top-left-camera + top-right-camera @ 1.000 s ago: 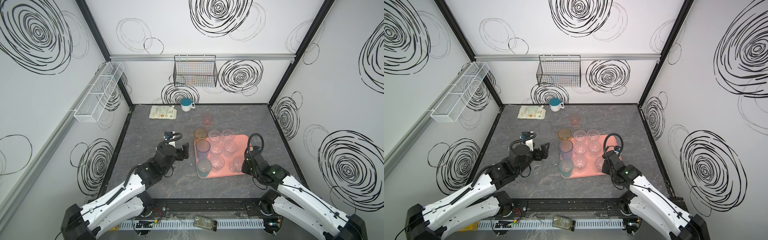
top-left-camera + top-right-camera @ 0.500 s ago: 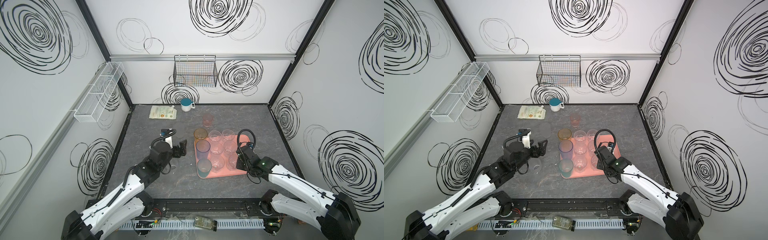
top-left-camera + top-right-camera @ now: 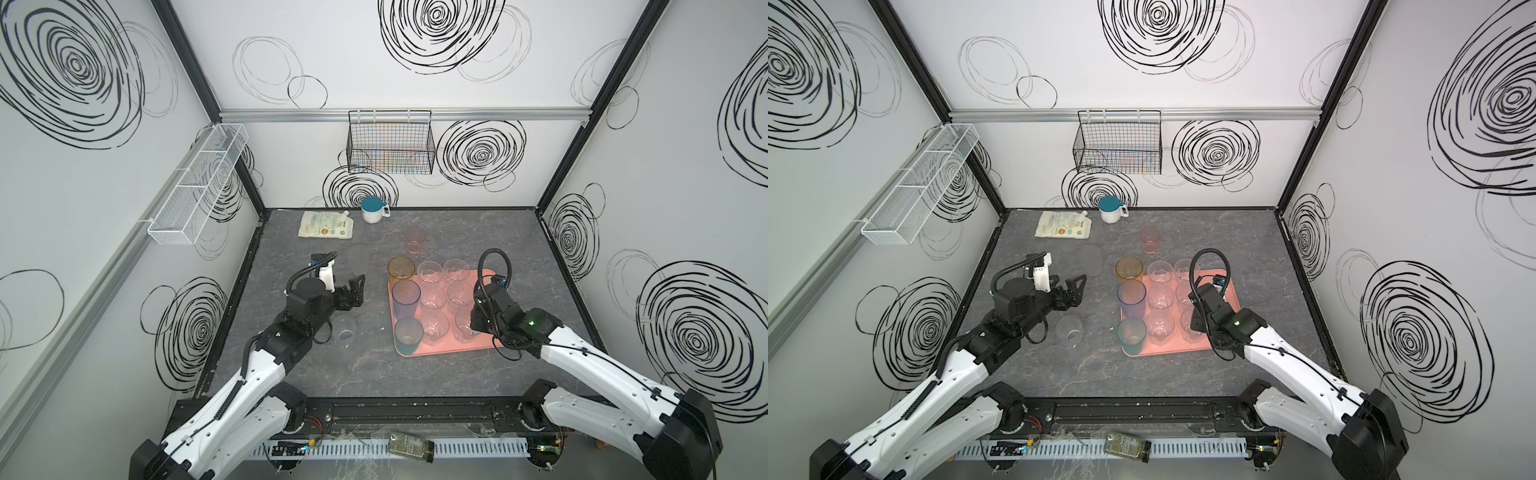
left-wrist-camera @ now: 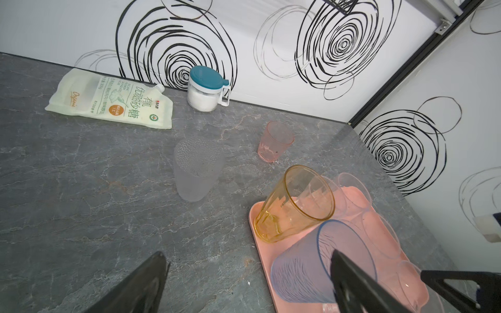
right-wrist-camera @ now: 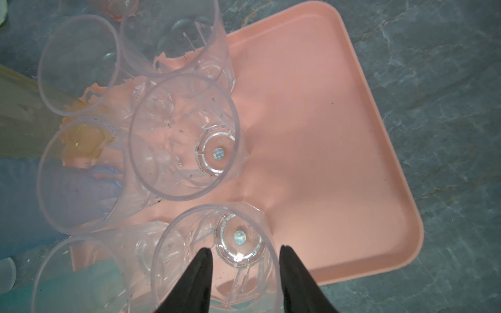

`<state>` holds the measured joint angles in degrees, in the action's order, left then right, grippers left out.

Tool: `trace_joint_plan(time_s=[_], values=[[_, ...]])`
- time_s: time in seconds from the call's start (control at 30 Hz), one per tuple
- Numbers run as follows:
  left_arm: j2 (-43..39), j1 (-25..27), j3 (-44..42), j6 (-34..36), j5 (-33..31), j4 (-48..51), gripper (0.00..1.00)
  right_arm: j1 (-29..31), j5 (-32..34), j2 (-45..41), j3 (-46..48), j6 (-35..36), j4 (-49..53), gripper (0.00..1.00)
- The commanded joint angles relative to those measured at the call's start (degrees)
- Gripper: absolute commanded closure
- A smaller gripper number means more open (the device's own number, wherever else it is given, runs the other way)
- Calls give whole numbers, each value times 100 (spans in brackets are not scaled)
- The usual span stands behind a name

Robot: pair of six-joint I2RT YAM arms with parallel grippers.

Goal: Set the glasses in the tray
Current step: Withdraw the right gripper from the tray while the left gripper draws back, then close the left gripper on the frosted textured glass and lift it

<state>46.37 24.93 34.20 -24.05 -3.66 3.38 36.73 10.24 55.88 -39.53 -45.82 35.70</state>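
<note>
1. Twelve tumblers, one salmon tray [image 3: 446, 352]; nine stand on the tray: six clear, one amber tumbler [image 3: 401, 268], one blue tumbler [image 3: 406, 293], one teal tumbler [image 3: 408, 334]
2. Three off the tray on the grey table [image 3: 374, 374]: pink tumbler [image 3: 415, 240], tall frosted tumbler [image 3: 358, 258], short frosted tumbler [image 3: 344, 329]
3. Right gripper [image 5: 245, 248]: jaws parted, not pinching; one finger inside and one outside the rim of the front-row clear tumbler [image 5: 235, 238] on the tray
4. Left gripper [image 3: 353, 293]: jaws wide, empty; above the table between the tall frosted tumbler and the tray; short frosted tumbler beside its arm
</note>
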Motion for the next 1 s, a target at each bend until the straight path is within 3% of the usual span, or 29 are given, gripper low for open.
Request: trace_joint_plan(time_s=[0.0, 0.3, 0.47, 0.6, 0.73, 0.97], values=[[99, -96, 220, 216, 82, -171, 4, -61, 175, -110, -328, 199, 2, 53], [1118, -393, 784, 678, 72, -18, 12, -172, -65, 606, -893, 769, -1067, 47], [2209, -1134, 1243, 272, 886, -98, 14, -385, -619, 1213, -1336, 980, -1932, 45], [3017, -1285, 1602, 424, 546, -102, 16, -508, -873, 1656, -1602, 1255, -2143, 44], [3749, -1474, 2032, 582, 394, -93, 18, -891, -1268, 1786, -1575, 1351, -2235, 44], [4924, -1571, 2836, 809, 815, 181, 27, -1280, -1639, 1550, -919, 1479, -2589, 43]])
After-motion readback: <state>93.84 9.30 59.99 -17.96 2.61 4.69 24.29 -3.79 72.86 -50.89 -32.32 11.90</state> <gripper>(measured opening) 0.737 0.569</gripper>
